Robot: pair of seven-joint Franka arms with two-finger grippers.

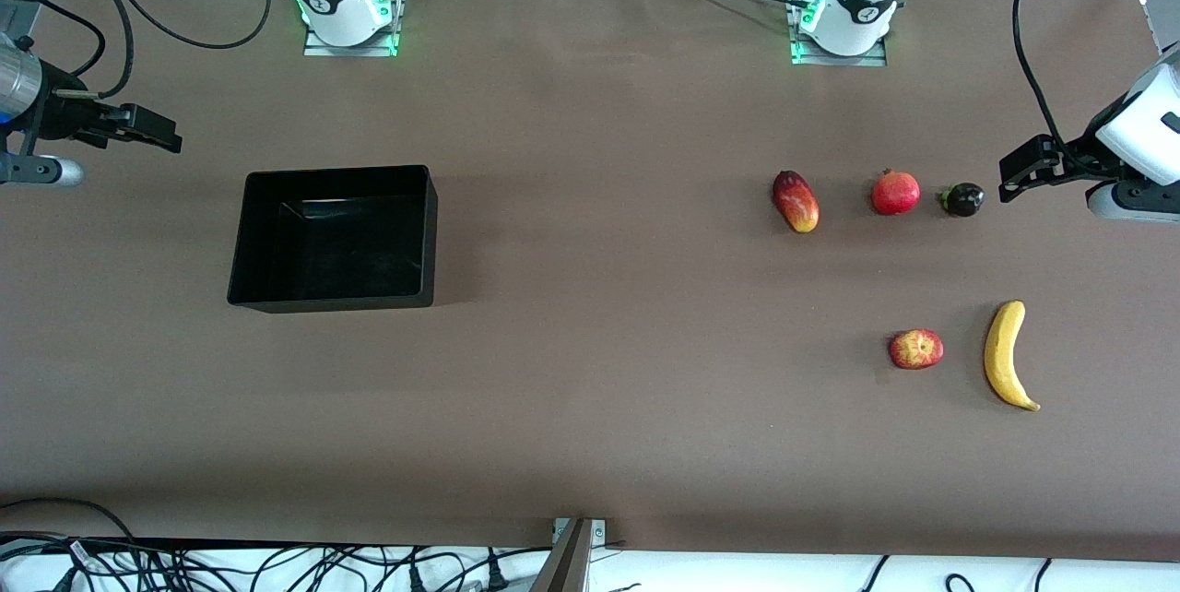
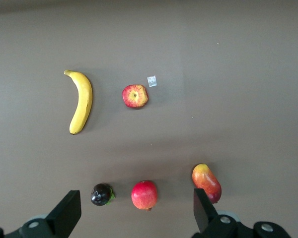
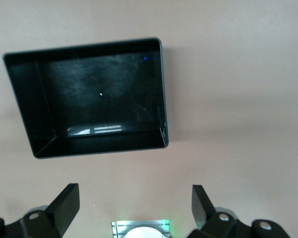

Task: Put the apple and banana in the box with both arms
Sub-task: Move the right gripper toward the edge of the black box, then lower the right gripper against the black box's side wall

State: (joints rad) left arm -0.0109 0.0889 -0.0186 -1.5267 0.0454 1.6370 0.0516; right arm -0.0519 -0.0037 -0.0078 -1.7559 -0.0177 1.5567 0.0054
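While the left arm waits and the right arm moves aloft at the frame's edges, left tool and right tool spread apart, we see the brown bench bearing the box centre-left, apple beside banana lower right.

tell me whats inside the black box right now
Nothing: the box shows only its bare glossy floor with light reflections in the right wrist view. The apple and banana lie on the table toward the left arm's end. No part of its inside is covered.
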